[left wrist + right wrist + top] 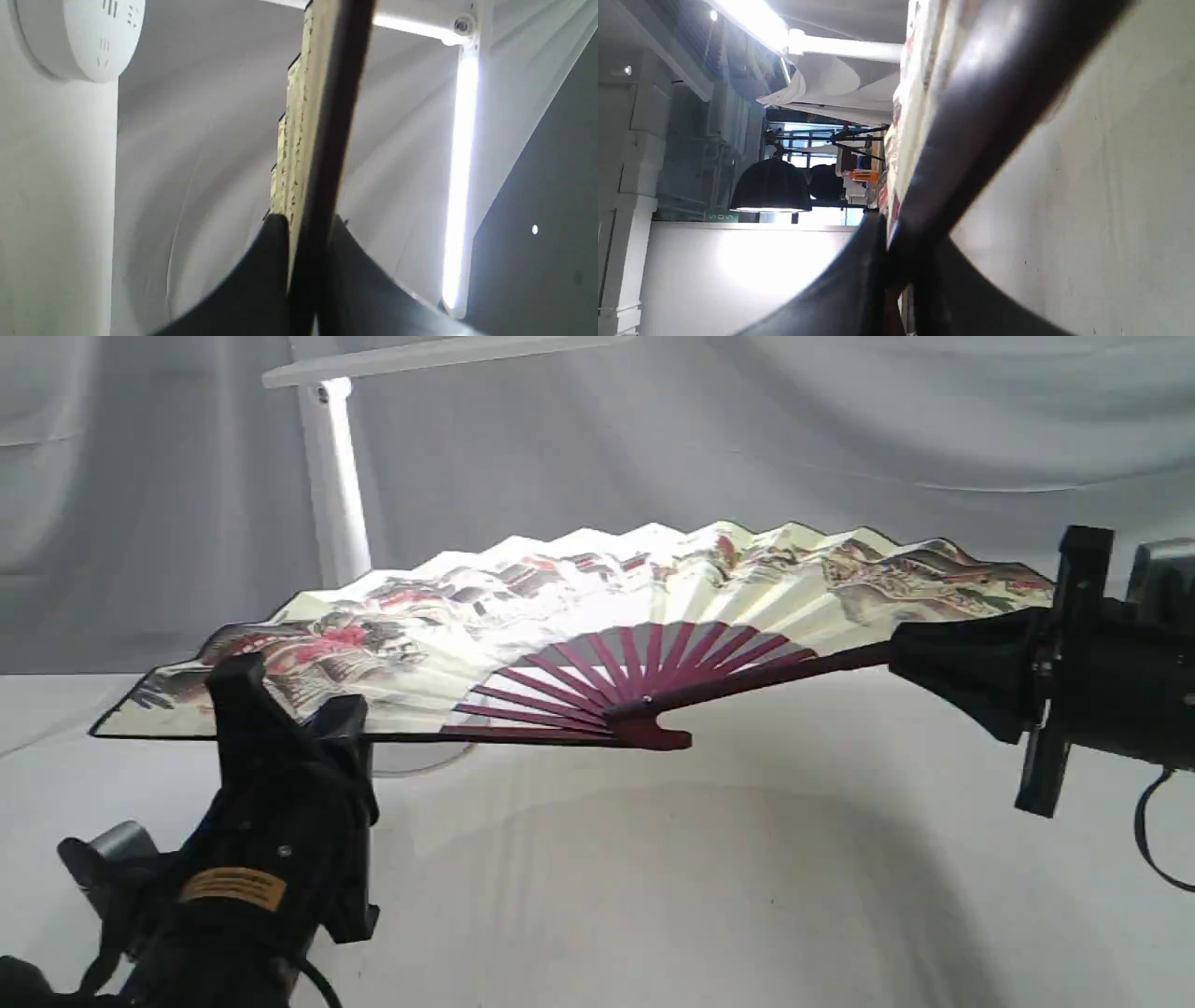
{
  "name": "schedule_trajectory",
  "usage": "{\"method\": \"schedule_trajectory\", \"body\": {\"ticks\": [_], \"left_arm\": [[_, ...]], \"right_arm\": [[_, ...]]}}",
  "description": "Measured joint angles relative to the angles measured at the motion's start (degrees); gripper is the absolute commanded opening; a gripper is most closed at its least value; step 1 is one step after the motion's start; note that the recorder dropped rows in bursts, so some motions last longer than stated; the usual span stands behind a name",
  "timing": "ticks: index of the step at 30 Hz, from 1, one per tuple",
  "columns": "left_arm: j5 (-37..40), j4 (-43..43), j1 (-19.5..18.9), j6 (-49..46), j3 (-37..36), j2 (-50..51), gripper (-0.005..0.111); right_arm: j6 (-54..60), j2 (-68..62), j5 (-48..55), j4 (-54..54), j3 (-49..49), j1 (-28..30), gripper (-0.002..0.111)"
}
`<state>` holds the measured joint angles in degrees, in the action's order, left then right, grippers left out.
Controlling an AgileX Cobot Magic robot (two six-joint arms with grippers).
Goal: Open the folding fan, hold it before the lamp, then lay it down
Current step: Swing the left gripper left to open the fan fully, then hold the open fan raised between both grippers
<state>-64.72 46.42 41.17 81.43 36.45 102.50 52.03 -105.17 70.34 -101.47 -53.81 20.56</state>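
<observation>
Above the white worktop point(747, 896) | pleated cream paper folding fan point(597, 607) spread; white slim desk lamp point(331, 476) behind at 11 o'clock | left tool point(299, 723), right tool point(910, 658) clamp its guards; laying-down pending

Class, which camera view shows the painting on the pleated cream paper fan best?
The exterior view: the pleated cream paper fan is spread wide, its painted landscape facing the camera. Both wrist views show it only edge-on: a thin strip of paper beside a dark guard.
</observation>
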Motion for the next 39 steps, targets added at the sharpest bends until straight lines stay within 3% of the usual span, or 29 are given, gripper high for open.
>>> {"method": "schedule_trajectory", "body": {"ticks": [13, 33, 39], "left_arm": [[0.6, -0.4, -5.8, -0.6, -4.8, -7.1, 0.0], [-0.2, -2.7, -5.9, 4.1, -5.0, -9.5, 0.0], [-0.2, -5.1, -7.5, 3.5, -5.0, -10.9, 0.0]], "right_arm": [[-5.8, 0.9, -5.2, 0.0, -7.3, -8.8, 0.0], [-6.6, 7.9, -7.8, 0.0, -7.8, -9.1, 0.0], [-6.6, 9.5, -7.8, 0.0, -7.8, -9.2, 0.0]]}}
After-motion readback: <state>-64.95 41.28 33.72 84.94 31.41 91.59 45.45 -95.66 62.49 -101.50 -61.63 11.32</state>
